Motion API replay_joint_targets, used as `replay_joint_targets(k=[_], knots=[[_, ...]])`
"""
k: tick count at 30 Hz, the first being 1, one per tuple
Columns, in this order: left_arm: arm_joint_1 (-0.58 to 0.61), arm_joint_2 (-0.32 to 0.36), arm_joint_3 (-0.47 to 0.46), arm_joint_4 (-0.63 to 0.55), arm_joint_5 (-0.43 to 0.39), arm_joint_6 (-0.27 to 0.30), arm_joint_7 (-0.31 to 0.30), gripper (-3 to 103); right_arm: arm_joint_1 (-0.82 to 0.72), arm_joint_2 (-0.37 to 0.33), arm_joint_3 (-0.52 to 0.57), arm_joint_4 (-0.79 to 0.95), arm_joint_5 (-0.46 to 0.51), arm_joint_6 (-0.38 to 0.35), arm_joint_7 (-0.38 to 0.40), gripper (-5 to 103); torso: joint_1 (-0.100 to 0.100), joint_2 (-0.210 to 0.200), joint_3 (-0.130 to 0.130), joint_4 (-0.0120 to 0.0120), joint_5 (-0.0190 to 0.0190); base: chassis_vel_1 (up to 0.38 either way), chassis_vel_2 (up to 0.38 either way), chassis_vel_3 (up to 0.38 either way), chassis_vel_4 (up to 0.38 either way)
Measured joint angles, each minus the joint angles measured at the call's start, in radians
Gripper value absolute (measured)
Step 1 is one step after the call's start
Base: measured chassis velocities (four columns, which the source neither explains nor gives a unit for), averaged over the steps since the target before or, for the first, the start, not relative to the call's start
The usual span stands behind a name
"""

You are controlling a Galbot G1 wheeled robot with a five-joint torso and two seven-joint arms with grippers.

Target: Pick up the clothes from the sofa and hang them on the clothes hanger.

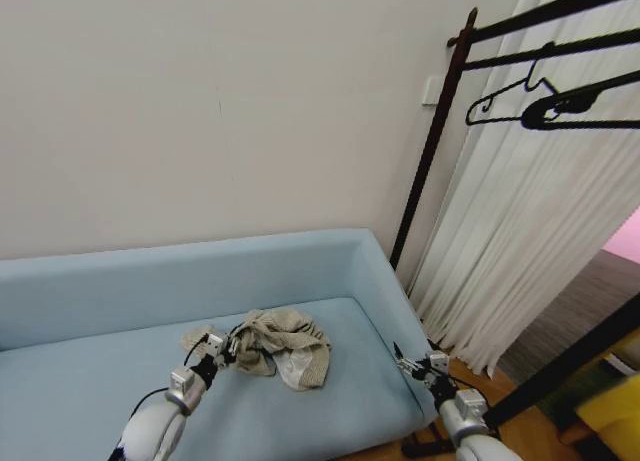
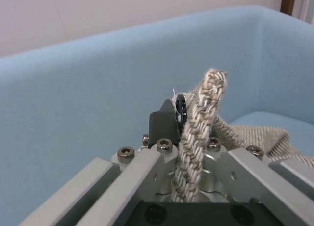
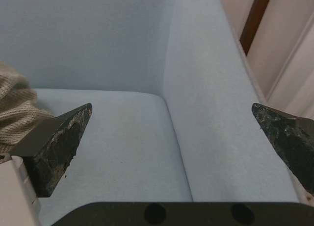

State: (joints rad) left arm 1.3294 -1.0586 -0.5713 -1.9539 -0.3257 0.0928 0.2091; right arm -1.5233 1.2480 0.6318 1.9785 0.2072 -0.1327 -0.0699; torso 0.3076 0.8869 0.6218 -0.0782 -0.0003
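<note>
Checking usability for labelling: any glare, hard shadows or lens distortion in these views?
Head view: soft even light, no glare; the clothes rack looks tilted, likely wide-angle skew. Left wrist view: the knitted garment clamped in the left gripper crowds the lens. Right wrist view: the right gripper, open, frames evenly lit sofa.

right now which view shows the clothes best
Head view: the whole clothes heap on the sofa, left gripper shut on its edge. Left wrist view shows one pinched strip; right wrist view a corner beside the open right gripper.
</note>
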Motion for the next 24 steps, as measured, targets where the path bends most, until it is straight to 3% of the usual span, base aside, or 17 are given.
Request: replay_joint_targets(k=[7, 12, 13, 17, 18, 22, 24], knots=[[-0.015, 0.089, -0.068, -0.019, -0.058, 0.016, -0.006, 2, 0.102, -0.091, -0.141, -0.048, 0.025, -0.045, 0.025, 100, 0.000, 0.000, 0.000, 0.0007, 0.0002, 0.000, 0.000, 0.000, 0.000], [-0.026, 0.125, -0.064, -0.022, -0.082, 0.030, -0.021, 2, 0.262, -0.148, -0.349, -0.152, 0.054, -0.059, 0.042, 100, 0.000, 0.000, 0.000, 0.0002, 0.0002, 0.000, 0.000, 0.000, 0.000], [-0.026, 0.125, -0.064, -0.022, -0.082, 0.030, -0.021, 2, 0.262, -0.148, -0.349, -0.152, 0.054, -0.059, 0.042, 100, 0.000, 0.000, 0.000, 0.0002, 0.0002, 0.000, 0.000, 0.000, 0.000], [-0.029, 0.133, -0.053, -0.022, -0.084, 0.033, -0.027, 2, 0.434, -0.149, -0.549, -0.251, 0.074, -0.068, 0.095, 100, 0.000, 0.000, 0.000, 0.0006, 0.0000, 0.000, 0.000, 0.000, 0.000], [-0.029, 0.133, -0.053, -0.022, -0.084, 0.033, -0.027, 2, 0.434, -0.149, -0.549, -0.251, 0.074, -0.068, 0.095, 100, 0.000, 0.000, 0.000, 0.0006, 0.0000, 0.000, 0.000, 0.000, 0.000], [-0.028, 0.142, -0.052, -0.018, -0.087, 0.035, -0.030, 2, 0.542, -0.115, -0.717, -0.334, 0.072, -0.077, 0.140, 100, 0.000, 0.000, 0.000, 0.0004, 0.0001, 0.000, 0.000, 0.000, 0.000], [-0.028, 0.144, -0.051, -0.016, -0.089, 0.035, -0.032, 2, 0.561, -0.105, -0.750, -0.355, 0.057, -0.077, 0.143, 100, 0.000, 0.000, 0.000, 0.0005, 0.0001, 0.000, 0.000, 0.000, 0.000]])
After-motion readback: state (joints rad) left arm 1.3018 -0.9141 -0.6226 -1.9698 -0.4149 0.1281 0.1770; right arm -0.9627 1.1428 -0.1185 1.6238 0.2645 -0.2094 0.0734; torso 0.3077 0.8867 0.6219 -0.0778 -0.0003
